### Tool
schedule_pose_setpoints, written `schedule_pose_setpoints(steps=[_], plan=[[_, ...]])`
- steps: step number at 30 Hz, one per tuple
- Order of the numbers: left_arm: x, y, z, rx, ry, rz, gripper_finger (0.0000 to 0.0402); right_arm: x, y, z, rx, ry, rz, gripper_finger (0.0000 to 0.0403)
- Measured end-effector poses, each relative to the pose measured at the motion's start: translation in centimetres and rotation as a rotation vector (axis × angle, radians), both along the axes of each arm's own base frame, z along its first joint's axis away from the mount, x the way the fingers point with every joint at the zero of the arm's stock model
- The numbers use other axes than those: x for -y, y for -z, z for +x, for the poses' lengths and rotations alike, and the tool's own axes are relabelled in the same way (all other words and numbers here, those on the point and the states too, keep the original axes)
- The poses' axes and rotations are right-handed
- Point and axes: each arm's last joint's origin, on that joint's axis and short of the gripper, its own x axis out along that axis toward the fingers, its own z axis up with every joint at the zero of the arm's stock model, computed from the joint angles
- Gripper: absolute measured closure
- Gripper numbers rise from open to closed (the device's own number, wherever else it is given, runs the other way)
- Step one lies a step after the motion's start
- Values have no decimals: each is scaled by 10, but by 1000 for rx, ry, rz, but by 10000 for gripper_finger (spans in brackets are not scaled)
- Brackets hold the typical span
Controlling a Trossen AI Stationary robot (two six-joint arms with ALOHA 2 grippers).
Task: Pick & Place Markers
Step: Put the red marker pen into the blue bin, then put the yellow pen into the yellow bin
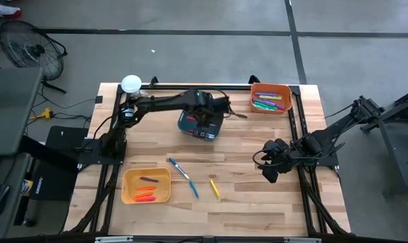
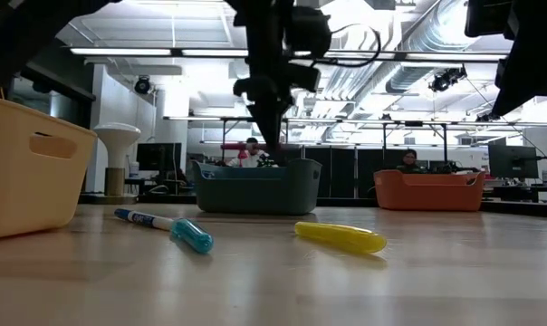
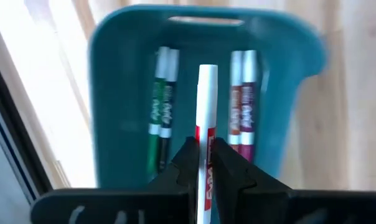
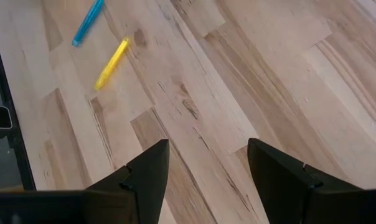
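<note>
My left gripper (image 3: 203, 155) is shut on a white-barrelled marker (image 3: 206, 93) with a red label. It hangs over the teal bin (image 3: 113, 81), which stands mid-table toward the far edge (image 1: 190, 127). Green markers (image 3: 160, 112) and red and purple ones (image 3: 243, 106) lie on the bin's floor. A blue marker (image 1: 182, 177) and a yellow marker (image 1: 215, 189) lie flat on the table toward the near edge. My right gripper (image 4: 206, 149) waits open above bare wood at the right (image 1: 270, 167). My left gripper pinches the white marker's barrel at its red label (image 3: 204, 140) between the two fingers, coming from above and pointing steeply down. The marker is lifted clear above the teal bin, in line with the markers lying in it.
An orange bin (image 1: 271, 98) with several markers stands at the far right corner. A yellow bin (image 1: 146, 185) with a few markers sits near left. A white round lamp-like object (image 1: 131, 84) stands at the far left. Bare wood lies between the bins.
</note>
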Motion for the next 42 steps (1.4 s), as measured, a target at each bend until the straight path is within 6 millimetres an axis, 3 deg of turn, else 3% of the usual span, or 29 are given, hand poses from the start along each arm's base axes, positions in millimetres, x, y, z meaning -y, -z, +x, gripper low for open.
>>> schedule_pose_setpoints(steps=[11, 23, 33, 42], plan=[[-37, 34, -13, -34, 0, -90, 387, 0, 0, 0, 9, 43, 12, 197], [-33, 57, -14, -25, -14, -140, 387, 1, 0, 1, 20, 60, -4, 197], [-31, 57, -13, -30, -15, -91, 324, 1, 0, 1, 19, 58, -1, 197], [-12, 50, -10, -72, -13, -56, 318, 1, 0, 1, 16, 54, 5, 197]])
